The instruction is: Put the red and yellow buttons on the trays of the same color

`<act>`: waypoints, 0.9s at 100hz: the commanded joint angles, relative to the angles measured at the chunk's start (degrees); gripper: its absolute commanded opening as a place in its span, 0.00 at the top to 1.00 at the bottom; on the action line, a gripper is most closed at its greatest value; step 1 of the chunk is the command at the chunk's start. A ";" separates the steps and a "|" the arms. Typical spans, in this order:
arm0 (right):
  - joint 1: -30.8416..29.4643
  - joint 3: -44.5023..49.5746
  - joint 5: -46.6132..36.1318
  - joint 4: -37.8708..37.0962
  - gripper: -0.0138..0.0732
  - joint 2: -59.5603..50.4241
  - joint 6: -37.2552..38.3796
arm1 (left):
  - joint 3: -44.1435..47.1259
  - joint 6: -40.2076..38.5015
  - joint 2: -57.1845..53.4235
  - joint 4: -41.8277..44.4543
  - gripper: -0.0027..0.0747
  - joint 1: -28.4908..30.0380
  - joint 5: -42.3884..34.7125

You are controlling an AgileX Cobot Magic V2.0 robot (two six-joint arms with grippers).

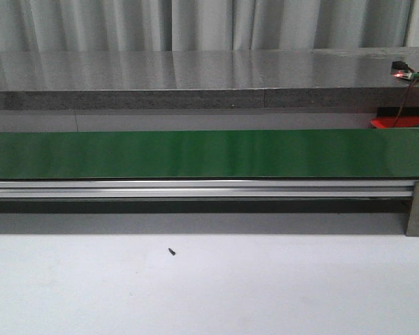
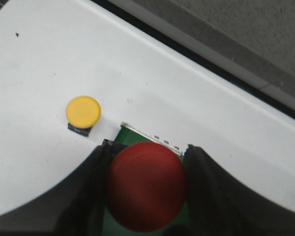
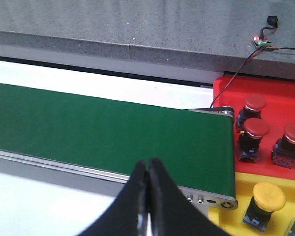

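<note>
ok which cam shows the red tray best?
Right wrist view: the red tray sits beyond the belt's end, holding three red buttons. The front view catches only a red sliver at the right edge. The left wrist view doesn't show it.

Even, soft overhead light; the near fingers (image 2: 88, 196) look blurred, perhaps out of focus.

The long flat conveyor belt (image 1: 195, 153) is plain dark green, edged by a silvery metal rail (image 1: 195, 188). The tabletop (image 1: 209, 293) is white. A round-capped push button (image 2: 145, 187) is red; a smaller round-capped button (image 2: 83, 111) is yellow on a dark, possibly blue-black base. The plastic tray (image 3: 280, 91) is bright red, the tray beside it (image 3: 241, 201) yellow. The speckled stone-like ledge (image 1: 195, 77) is grey.
</note>
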 commanded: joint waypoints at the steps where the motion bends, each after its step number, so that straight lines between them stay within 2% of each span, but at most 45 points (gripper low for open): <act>1: 0.06 -1.34 -3.35 1.10 0.91 0.13 -0.44 | 2.78 1.31 -5.42 -0.80 0.75 -1.41 -5.37; 36: 0.06 -1.34 -3.35 1.10 0.91 0.13 -0.44 | 17.65 2.20 -9.07 -2.13 0.75 -3.05 -11.55; 70: 0.06 -1.34 -3.35 1.10 0.91 0.13 -0.44 | 23.56 4.35 -8.43 -2.13 0.73 -3.05 -15.54; 79: 0.06 -1.34 -3.35 1.10 0.91 0.13 -0.44 | 23.83 4.35 -8.23 -2.13 0.63 -3.05 -15.35; 90: 0.06 -1.34 -3.35 1.10 0.91 0.13 -0.44 | 23.83 5.20 -8.31 -2.13 0.37 -3.05 -15.22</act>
